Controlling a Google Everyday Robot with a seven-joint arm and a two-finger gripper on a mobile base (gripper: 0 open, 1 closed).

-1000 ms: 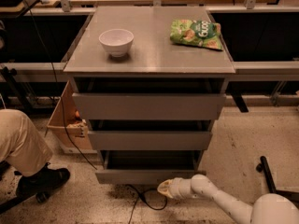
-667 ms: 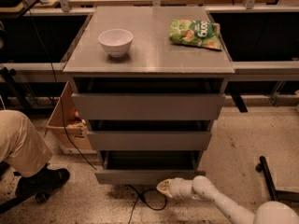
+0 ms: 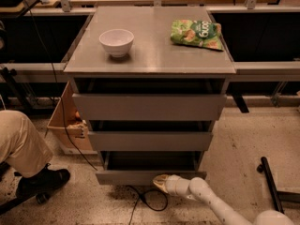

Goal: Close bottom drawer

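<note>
The grey cabinet (image 3: 150,55) has three handle-less drawers, all pulled out a little. The bottom drawer (image 3: 140,176) is the narrowest and slimmest front, near the floor, with its shallow tray showing behind it. My gripper (image 3: 160,182) is at the end of the white arm coming from the lower right. It sits low at the floor, right against the lower edge of the bottom drawer's front, a little right of its middle.
A white bowl (image 3: 116,41) and a green chip bag (image 3: 197,33) lie on the cabinet top. A black cable (image 3: 150,200) loops on the floor under the gripper. A person's leg and shoe (image 3: 33,172) are at the left, beside a cardboard box (image 3: 68,125). A black stand foot (image 3: 272,182) is at the right.
The arm has stretched slightly left and the gripper has moved left and forward, up to the bottom drawer's front. The drawer looks about as far out as before.
</note>
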